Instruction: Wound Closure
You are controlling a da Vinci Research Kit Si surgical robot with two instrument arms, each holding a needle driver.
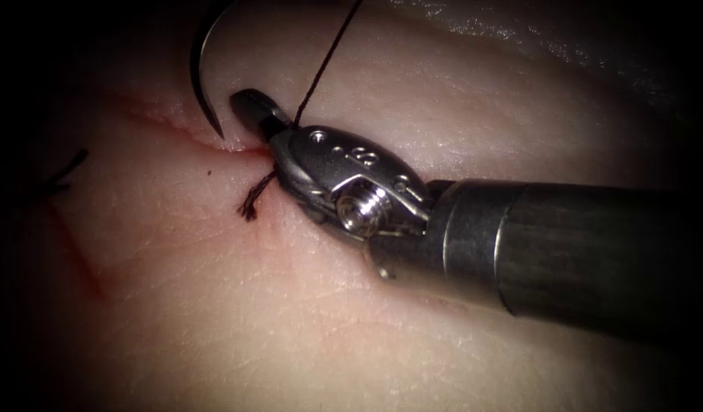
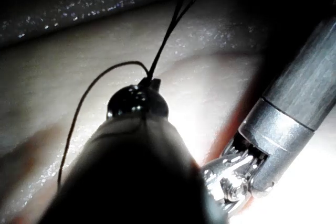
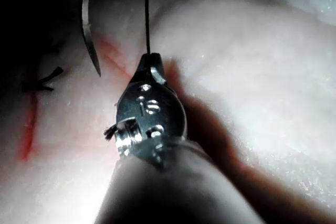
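My right claw [image 1: 252, 108], center-left of the endoscope frame, is clenched on the thread [image 1: 326, 57] right at the cut [image 1: 185, 131] in the tissue [image 1: 214, 320], frayed tail [image 1: 252, 203] below. Needle [image 1: 201, 72] hangs free upper left, tip just above the cut, not in tissue. Left claw [image 2: 149, 83] seems to grasp thread; I judge this thread handling, and any next move needs steady tension.

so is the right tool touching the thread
Touching. In the endoscope view the right tool has its jaws shut on the thread, which runs up from them taut.
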